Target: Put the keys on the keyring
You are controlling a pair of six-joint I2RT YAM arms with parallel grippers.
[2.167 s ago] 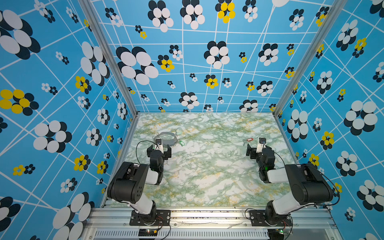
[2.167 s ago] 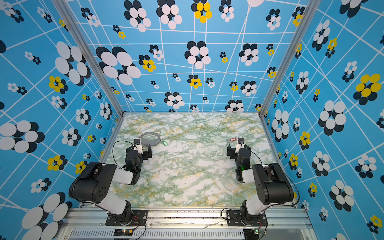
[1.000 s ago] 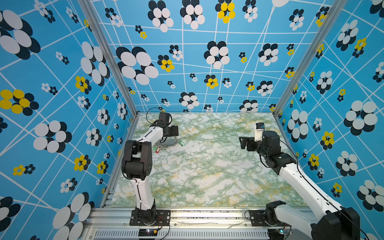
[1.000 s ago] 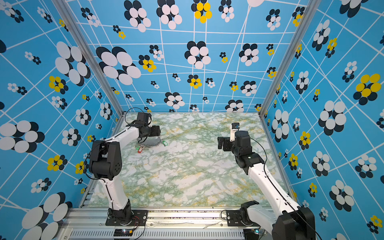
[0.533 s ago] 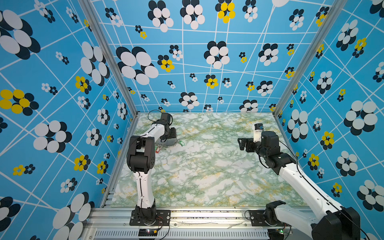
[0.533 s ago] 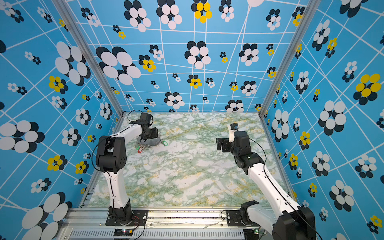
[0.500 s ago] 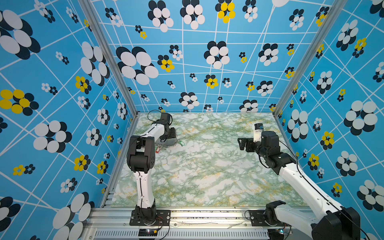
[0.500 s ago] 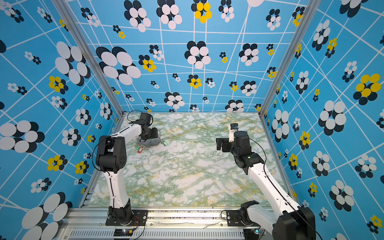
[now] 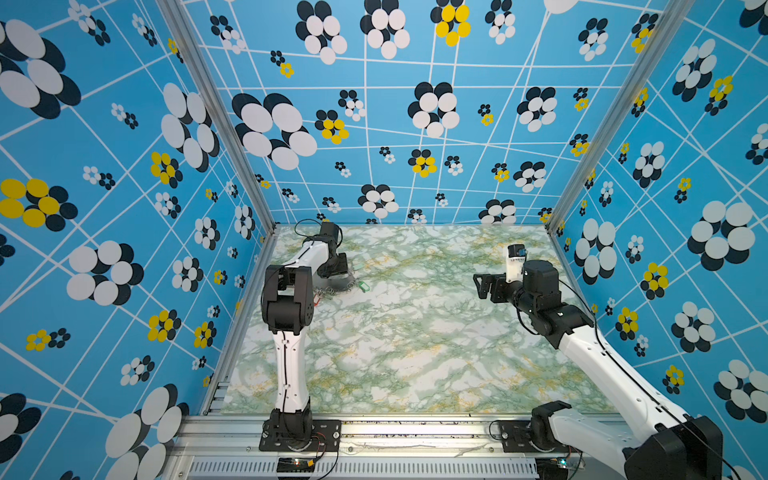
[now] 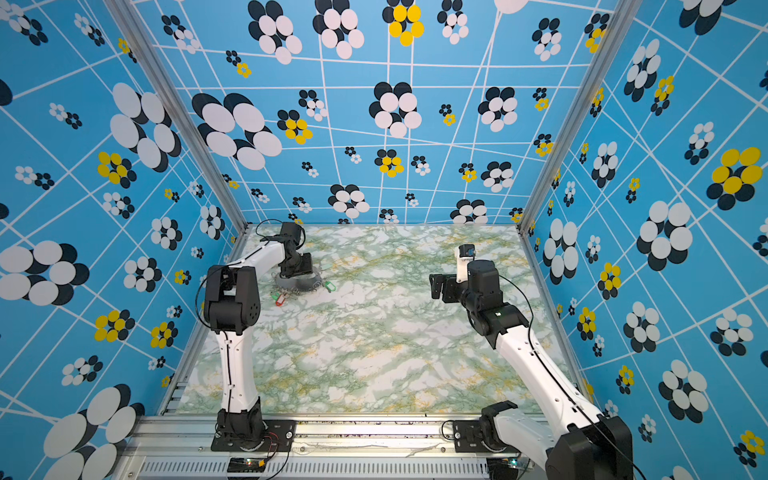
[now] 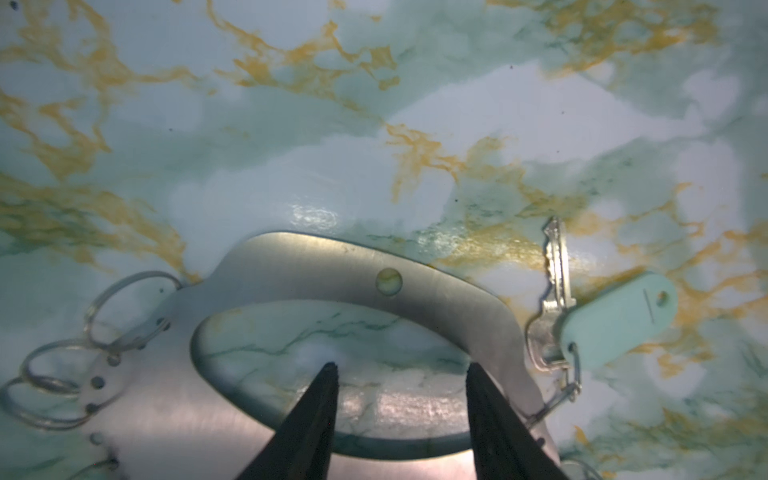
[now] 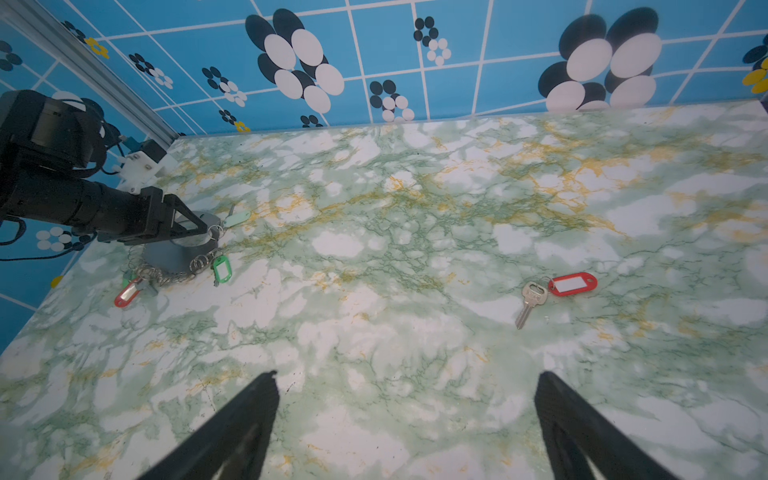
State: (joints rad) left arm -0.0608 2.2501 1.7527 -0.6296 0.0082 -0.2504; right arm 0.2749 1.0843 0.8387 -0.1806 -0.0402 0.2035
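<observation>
- Far left on the table (image 10: pixel 374 353), we have the left gripper (image 11: pixel 402 368) low over the keyring (image 11: pixel 316 266), jaws apart, tips over its cutout, pinching nothing, presumably to steady it.
- Right gripper (image 12: pixel 407 374) gapes empty, facing the loose red key tag (image 12: pixel 573 284).
- We can read no writing anywhere.

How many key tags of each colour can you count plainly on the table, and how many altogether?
Red tags: 2
Green tags: 1 plain; another may be hidden beside the keyring
Pale teal tags: 1
Total: 4 plain
</observation>
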